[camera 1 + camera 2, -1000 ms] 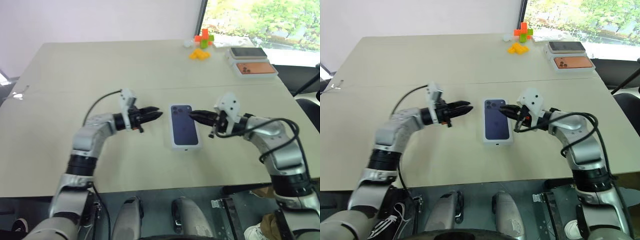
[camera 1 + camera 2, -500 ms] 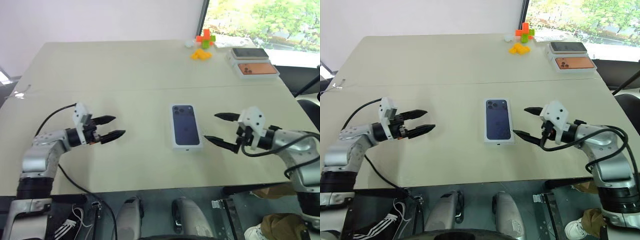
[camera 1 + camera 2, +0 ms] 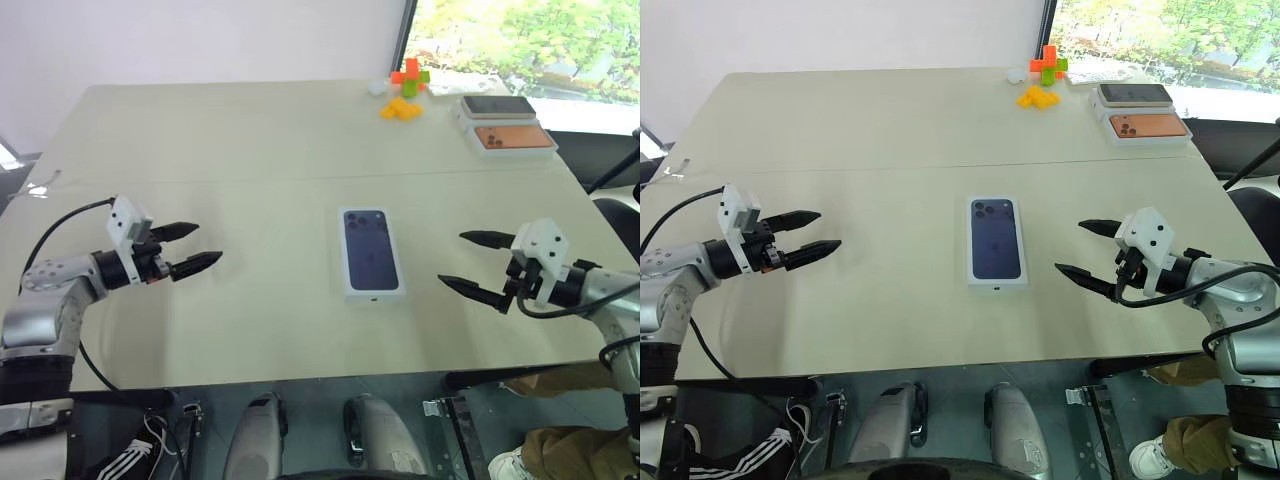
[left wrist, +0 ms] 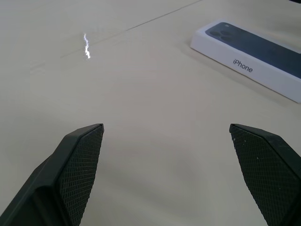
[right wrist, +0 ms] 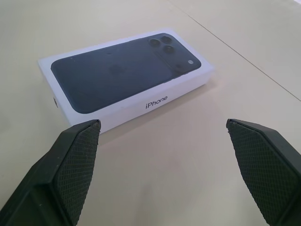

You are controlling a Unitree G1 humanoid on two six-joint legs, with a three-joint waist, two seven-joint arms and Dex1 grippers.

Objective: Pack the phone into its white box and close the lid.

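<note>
Both hands have drawn back from the box since a second ago: left hand (image 3: 197, 247) now well out at 9 o'clock of it, right hand (image 3: 470, 262) at 3 o'clock, each with black, mesh-textured fingers spread wide and empty. Between them the white box (image 3: 373, 292) lies flat on the matte beige table (image 3: 250, 140), the lid (image 3: 371, 251) seated on top, glossy dark phone print up; phone presumably inside, unseen. Packing looks finished; crisp cardboard edges, lid sitting square.
</note>
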